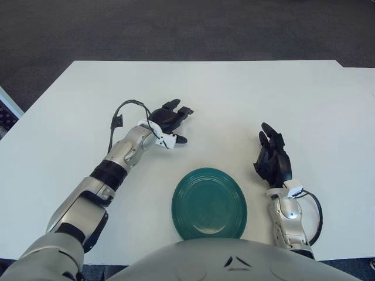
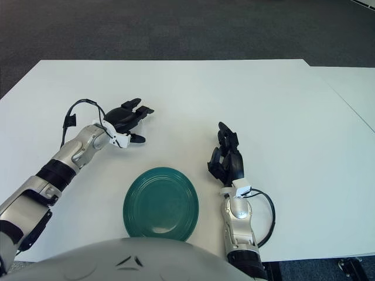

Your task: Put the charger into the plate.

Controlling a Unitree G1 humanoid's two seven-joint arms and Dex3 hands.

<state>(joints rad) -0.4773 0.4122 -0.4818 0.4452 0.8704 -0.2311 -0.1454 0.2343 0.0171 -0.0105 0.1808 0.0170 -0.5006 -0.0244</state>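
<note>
The dark green plate [image 1: 209,204] lies empty at the near edge of the white table [image 1: 246,93]. My left hand [image 1: 180,123] is low over the table, up and to the left of the plate, palm turned down. Its fingers [image 1: 171,106] reach forward and the thumb [image 1: 180,139] sticks out below them, so the hand is open with nothing visible between them. A small white piece [image 1: 166,141] shows at the heel of that hand; I cannot tell whether it is the charger or part of the wrist. My right hand [image 1: 270,153] shows to the right of the plate, idle.
A black cable [image 1: 120,111] loops up from my left wrist. Dark carpet lies beyond the far table edge [image 1: 205,61]. Bare white tabletop stretches behind and to the right of both hands.
</note>
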